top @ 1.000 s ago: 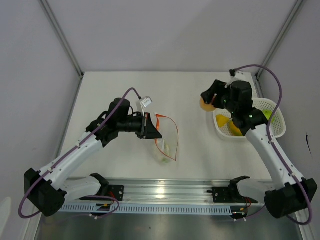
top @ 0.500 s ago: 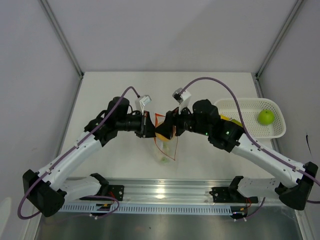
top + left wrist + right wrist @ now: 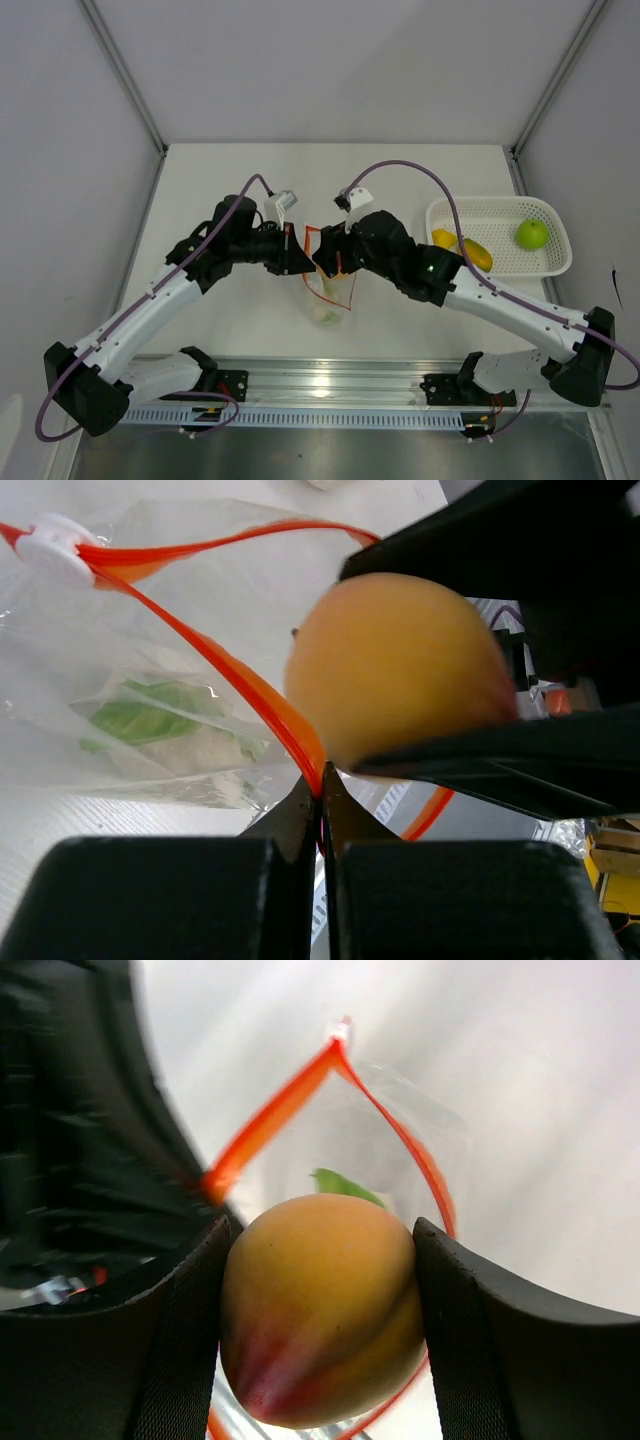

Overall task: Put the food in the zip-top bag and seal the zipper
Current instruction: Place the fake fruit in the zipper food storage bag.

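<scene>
- Gripping the peach [image 3: 320, 1310], the right fingers [image 3: 330, 258] press one black pad against each flank of the fruit and are open only as wide as it is.
- In the right wrist view the peach fills the lower centre of the frame, and the open mouth of the zip-top bag [image 3: 360, 1130] shows above and behind it. I cannot tell whether the fruit has crossed the rim.
- The left fingers [image 3: 318, 810] are pressed tight together on the zipper [image 3: 220, 675], pinching the orange-red strip at the lower centre of the left wrist view, just below the peach.
- The two sides of the strip are spread apart into an open loop. They meet at a white slider [image 3: 45, 542] in the upper left of the left wrist view.
- A white-and-green leafy vegetable [image 3: 150, 725] lies inside the clear pouch, at the left middle of the same view.
- In the top view both sets of fingers meet near the centre of the table [image 3: 220, 190], and the bag lies just below them in the frame.
- A white mesh basket [image 3: 500, 203] stands at the right of the top view, well apart from the bag.
- The basket holds a green apple [image 3: 532, 234] towards its right end, and a yellow fruit [image 3: 443, 238] and an orange fruit [image 3: 476, 254] side by side at its left end.
</scene>
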Robot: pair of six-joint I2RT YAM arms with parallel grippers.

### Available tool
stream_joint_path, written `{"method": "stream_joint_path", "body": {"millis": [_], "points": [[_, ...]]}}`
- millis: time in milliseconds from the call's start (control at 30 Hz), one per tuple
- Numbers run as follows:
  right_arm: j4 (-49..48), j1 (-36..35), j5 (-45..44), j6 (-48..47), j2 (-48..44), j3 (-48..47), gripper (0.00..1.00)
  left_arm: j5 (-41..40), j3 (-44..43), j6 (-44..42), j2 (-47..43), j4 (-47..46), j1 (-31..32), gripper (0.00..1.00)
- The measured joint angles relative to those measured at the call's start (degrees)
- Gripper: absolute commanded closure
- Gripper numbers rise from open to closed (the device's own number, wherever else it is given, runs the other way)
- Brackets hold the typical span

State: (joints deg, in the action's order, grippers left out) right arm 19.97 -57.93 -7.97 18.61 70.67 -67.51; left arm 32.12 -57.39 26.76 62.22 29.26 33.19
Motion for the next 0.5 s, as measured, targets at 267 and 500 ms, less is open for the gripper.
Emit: {"method": "stream_joint_path", "body": {"millis": [267,500], "points": [[2.6,-1.2,-10.2,-0.2,6.1,0.0,0.56,1.0,0.0,-0.1,-1.3,0.0,0.2,0.99],[2.4,-1.2,-13.5,-0.6,10.2,-1.8,0.13,1.1,0.6,-0.3,-1.4,-0.4,0.2,0.99]]}}
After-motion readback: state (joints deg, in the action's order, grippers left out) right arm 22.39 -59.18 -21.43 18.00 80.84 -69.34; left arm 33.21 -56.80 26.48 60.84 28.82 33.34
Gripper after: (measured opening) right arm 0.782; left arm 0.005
